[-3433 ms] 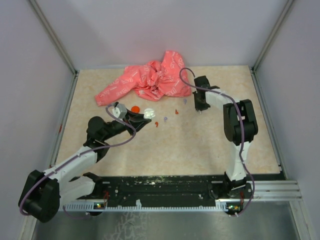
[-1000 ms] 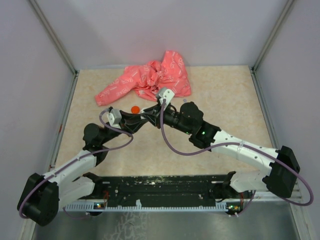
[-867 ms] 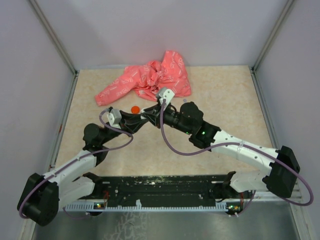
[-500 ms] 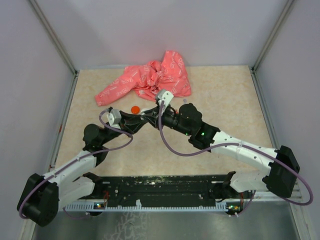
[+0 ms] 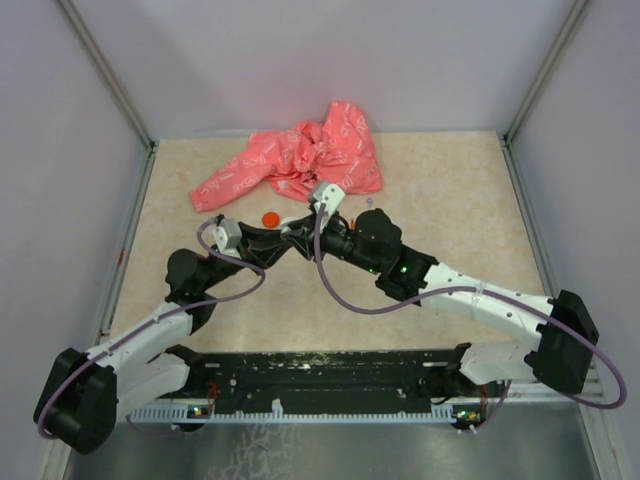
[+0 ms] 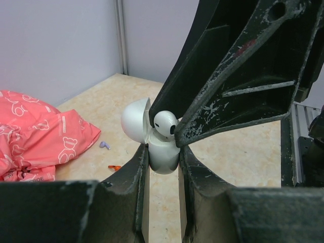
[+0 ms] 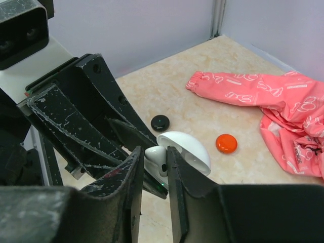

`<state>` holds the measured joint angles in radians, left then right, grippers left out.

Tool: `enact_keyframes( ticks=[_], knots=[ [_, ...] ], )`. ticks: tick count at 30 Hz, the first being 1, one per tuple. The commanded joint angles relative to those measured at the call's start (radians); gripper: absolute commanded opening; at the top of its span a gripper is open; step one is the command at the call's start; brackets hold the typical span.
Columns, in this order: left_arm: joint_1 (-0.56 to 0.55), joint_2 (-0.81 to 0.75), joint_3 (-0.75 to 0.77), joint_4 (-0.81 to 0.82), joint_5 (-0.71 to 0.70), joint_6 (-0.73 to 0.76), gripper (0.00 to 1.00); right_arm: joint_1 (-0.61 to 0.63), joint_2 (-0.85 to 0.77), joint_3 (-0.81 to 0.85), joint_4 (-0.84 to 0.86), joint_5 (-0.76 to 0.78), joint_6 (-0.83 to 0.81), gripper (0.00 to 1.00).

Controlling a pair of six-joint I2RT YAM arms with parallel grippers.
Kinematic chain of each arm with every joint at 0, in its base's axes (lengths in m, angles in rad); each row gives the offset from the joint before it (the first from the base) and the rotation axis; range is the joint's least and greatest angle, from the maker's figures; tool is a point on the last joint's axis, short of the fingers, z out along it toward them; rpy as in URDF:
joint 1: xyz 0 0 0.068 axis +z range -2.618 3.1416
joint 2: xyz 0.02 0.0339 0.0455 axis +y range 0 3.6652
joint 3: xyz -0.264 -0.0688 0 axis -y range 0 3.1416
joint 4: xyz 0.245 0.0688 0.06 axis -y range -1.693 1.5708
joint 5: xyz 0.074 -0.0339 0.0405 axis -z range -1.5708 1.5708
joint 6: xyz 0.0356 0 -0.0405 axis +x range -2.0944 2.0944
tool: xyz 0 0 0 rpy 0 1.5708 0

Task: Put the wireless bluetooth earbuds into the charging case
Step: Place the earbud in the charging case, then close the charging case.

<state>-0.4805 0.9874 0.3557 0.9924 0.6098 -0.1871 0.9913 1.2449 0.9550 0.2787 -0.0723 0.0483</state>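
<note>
Both jaws narrow; left gripper [image 6: 162, 174] clamped the white charging case [image 6: 163, 157], lid open, near the pink cloth [image 5: 300, 160]; right gripper [image 7: 153, 163] pinched a white earbud [image 7: 155, 154] at its mouth; red-orange disc [image 7: 226, 143] lay just far-left.

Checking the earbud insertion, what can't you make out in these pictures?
Left wrist: whether the earbud is seated in the white case; fingers of the right gripper cover that.
Top: both hidden under the left gripper and right one.
Left wrist: purple bit too small to identify.
</note>
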Motion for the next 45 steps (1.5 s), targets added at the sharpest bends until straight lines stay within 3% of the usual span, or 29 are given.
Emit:
enact_keyframes(
  ticks=[1,8,16,23,30,45],
  knots=[
    [0.000,-0.018,-0.002,0.055,-0.012,-0.012,0.00,0.016,-0.010,0.010,0.013,0.009,0.008,0.31],
    [0.000,-0.015,0.004,0.043,-0.004,-0.014,0.00,0.016,-0.059,0.054,-0.051,0.028,0.001,0.38],
    [-0.001,-0.001,0.041,-0.035,0.046,-0.018,0.00,-0.011,-0.067,0.230,-0.315,0.020,-0.052,0.48],
    [0.000,0.014,0.076,-0.086,0.127,-0.015,0.00,-0.196,-0.037,0.286,-0.396,-0.309,0.062,0.58],
    [-0.001,0.016,0.074,-0.049,0.203,-0.020,0.00,-0.313,0.027,0.277,-0.345,-0.648,0.154,0.59],
    [0.000,0.024,0.066,0.000,0.229,-0.034,0.00,-0.315,0.110,0.252,-0.297,-0.915,0.177,0.59]
  ],
)
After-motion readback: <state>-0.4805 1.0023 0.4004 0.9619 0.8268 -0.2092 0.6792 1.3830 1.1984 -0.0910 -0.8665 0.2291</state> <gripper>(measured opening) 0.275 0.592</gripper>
